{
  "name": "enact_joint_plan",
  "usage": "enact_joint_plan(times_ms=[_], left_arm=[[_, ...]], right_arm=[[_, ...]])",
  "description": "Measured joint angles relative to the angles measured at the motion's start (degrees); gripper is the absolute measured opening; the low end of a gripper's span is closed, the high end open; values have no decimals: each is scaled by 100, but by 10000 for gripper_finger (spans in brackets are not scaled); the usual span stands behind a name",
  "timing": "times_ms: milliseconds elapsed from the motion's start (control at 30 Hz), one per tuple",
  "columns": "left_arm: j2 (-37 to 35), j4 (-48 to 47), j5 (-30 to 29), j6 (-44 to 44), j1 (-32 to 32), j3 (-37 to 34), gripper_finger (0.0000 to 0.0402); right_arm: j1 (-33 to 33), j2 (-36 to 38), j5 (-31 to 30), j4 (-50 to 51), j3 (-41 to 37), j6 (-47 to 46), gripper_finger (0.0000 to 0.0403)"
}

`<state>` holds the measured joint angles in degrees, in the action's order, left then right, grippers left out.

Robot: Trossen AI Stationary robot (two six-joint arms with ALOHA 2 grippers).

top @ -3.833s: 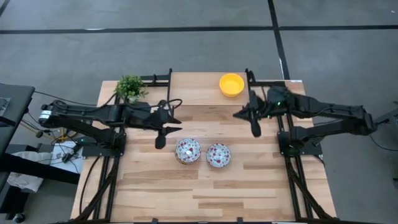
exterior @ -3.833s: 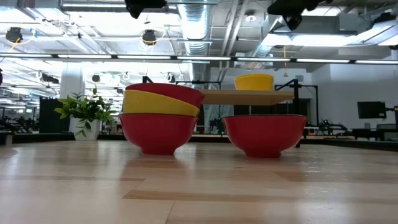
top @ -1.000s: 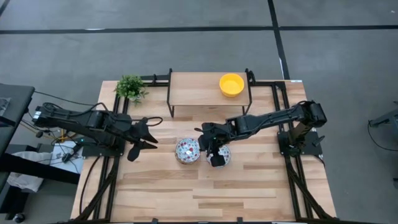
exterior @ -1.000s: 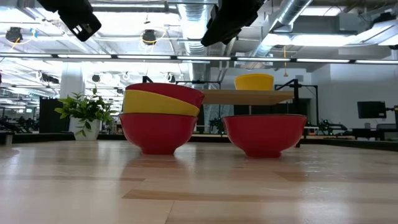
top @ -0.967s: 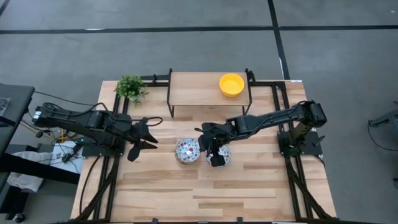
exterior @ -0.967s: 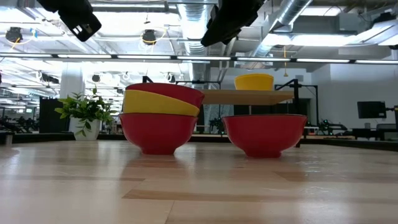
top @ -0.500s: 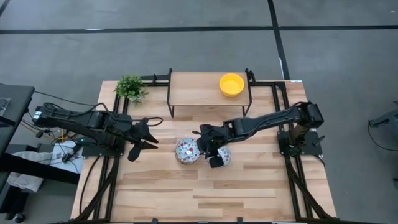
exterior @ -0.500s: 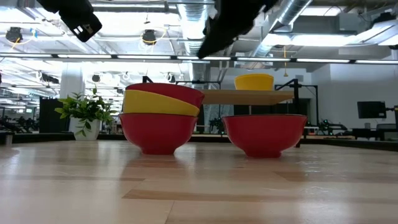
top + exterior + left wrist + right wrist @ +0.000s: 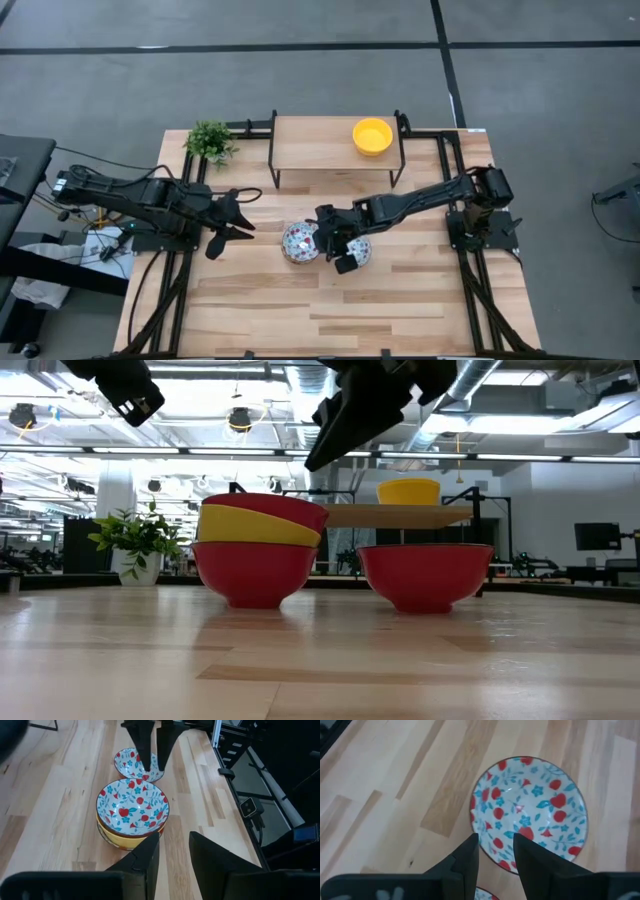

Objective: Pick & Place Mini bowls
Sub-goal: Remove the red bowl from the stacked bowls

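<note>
Floral mini bowl [image 9: 530,815] beneath parted right claw [image 9: 495,851], stacked bowls [image 9: 299,242] alongside.

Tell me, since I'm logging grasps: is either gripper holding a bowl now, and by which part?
Neither. The right gripper hangs open above the single floral bowl, well clear of its rim. The left gripper is open, away from the stacked bowls.

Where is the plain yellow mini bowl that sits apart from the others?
In the high view the yellow mini bowl sits on the right end of the raised wooden shelf at the table's far edge, beyond the two floral bowls.
</note>
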<state>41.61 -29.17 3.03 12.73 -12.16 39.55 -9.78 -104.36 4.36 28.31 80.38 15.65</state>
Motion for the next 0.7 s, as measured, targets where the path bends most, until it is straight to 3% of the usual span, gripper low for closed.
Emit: enact_joint_plan(times_ms=[200, 500, 700], left_arm=[[1, 5, 0, 0, 0, 0, 106], [2, 42, 0, 0, 0, 4, 106], [2, 63, 0, 0, 0, 4, 106]], right_arm=[[-112, -163, -69, 138, -11, 506, 111], [-277, -374, -1006, -17, -3, 995, 111], [-274, -369, -1038, 7, 2, 1054, 111]])
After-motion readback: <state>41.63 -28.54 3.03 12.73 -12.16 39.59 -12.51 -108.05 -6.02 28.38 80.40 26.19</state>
